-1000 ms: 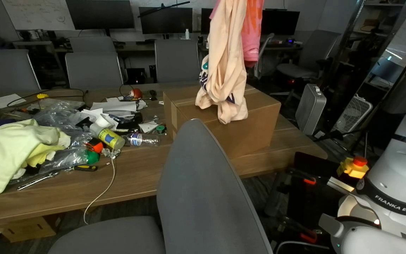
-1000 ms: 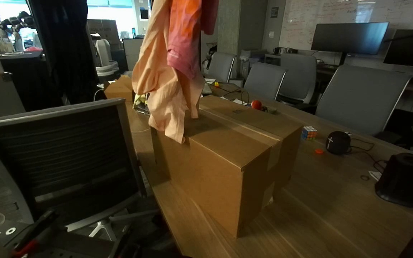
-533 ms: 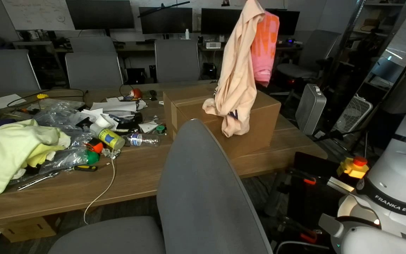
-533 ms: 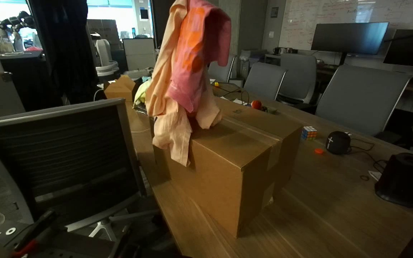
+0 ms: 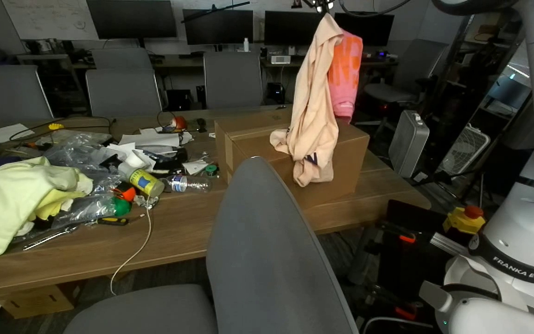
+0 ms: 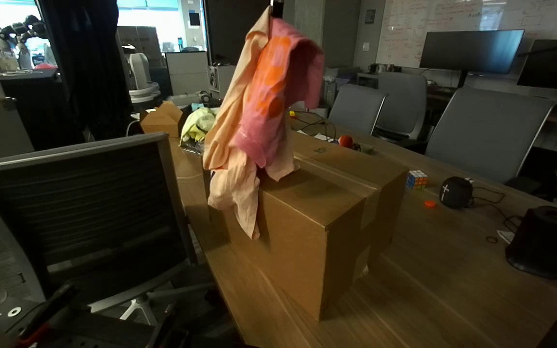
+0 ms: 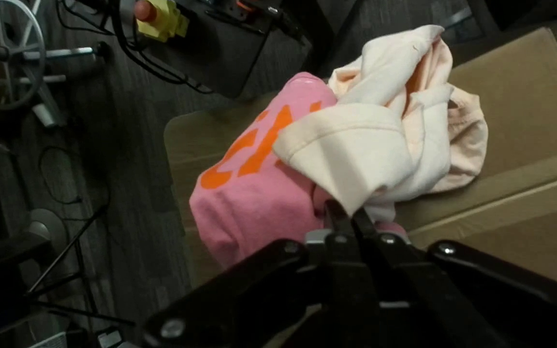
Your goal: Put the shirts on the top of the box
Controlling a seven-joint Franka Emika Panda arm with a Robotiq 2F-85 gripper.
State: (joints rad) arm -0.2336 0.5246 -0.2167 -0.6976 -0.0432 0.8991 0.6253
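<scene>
Shirts, peach and pink, hung down long from the gripper, its fingers pinched nearly together on them. The box sat just below, but a peach end dangled past one long edge, so they likely needed shifting inward. The box was taped closed, its inside hidden.

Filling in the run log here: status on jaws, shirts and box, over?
Jaws shut on peach shirt; pink shirt hanging with it. Peach one dangles below cardboard box's top edge, neither laid down. Office chair close by, possible snag.
</scene>
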